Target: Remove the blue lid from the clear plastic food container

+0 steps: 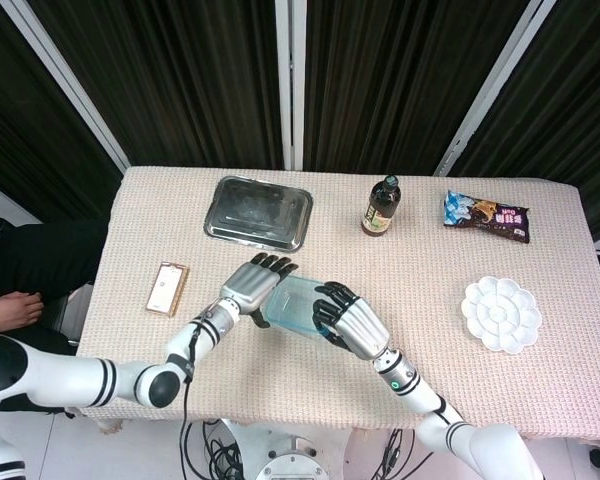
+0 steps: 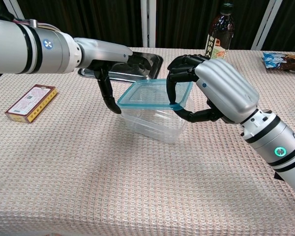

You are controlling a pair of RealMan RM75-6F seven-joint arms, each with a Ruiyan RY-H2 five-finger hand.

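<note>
Container: clear plastic food container [image 2: 155,120] resting on the tablecloth [image 2: 88,187] near the front middle of the table, between the two hands.
Lid: blue lid [image 2: 155,94], a translucent panel with a blue rim, lifted off the container's top, held by the right hand.
Left hand: left hand [image 2: 108,61] at the container's left end, fingers extended, thumb [image 2: 107,93] pointing down with its tip against the lid's left corner; it braces rather than clasps.
Right hand: right hand [image 2: 211,88] wrapped over the lid's right end, fingers curled onto the lid's rim from above and the thumb underneath against the lid, grasping that end.
Tray: metal tray [image 1: 258,211] behind the container, toward the table's far side.
Bottle: dark bottle [image 1: 381,206] upright, right of the tray.
Box: small flat box [image 1: 167,288] near the left edge.
Packet: snack packet [image 1: 486,216] at the far right.
Palette: white palette dish [image 1: 501,314] near the right edge.
</note>
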